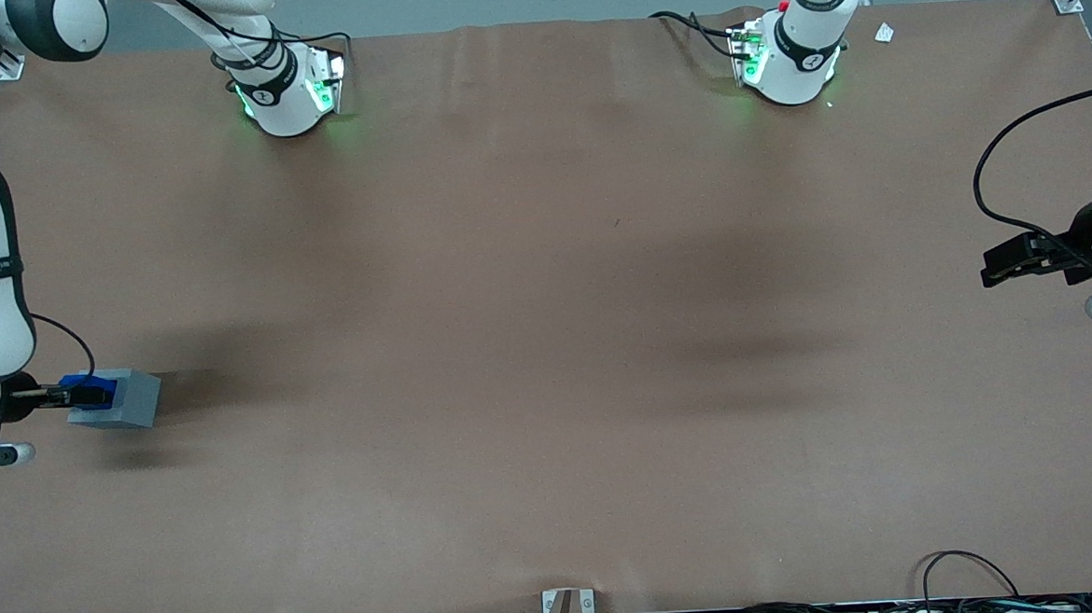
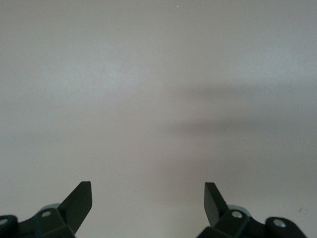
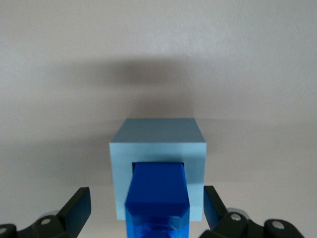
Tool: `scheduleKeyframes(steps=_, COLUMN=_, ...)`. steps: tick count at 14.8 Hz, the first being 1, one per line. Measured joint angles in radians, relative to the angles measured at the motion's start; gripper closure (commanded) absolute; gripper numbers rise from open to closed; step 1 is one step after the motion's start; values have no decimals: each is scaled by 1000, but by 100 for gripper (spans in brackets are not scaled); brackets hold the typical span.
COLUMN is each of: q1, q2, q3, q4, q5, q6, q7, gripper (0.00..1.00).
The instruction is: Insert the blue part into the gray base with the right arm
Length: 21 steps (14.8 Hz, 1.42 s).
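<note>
Two hard, light plastic pieces are meeting: the blue part [image 3: 157, 191] is sitting in the gray base [image 3: 157, 144]. I'm seeing my gripper [image 3: 147, 208] spread apart around the part, gripping nothing; I'd leave it in place.

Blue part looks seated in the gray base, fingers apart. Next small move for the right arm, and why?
Probably a straight retreat of the gripper away from the gray base. The blue part already sits in the base's recess, and the fingers stand apart on either side of it without touching, so nothing is left to hold. Sideways motion might knock the part.
</note>
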Motion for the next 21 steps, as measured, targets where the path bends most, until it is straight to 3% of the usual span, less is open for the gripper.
scheduleKeyframes(steps=6, q1=17, q2=-90, q3=4, q4=85, q5=0, q6=-113, q7=-1, gripper=0)
scheduleKeyframes(steps=13, q1=134, q2=-328, q3=10, q4=121, q5=4, q6=-326, q7=5, gripper=0)
scheduleKeyframes(steps=21, q1=253, q2=-555, q3=12, q4=57, q5=6, q6=-490, q7=175, gripper=0)
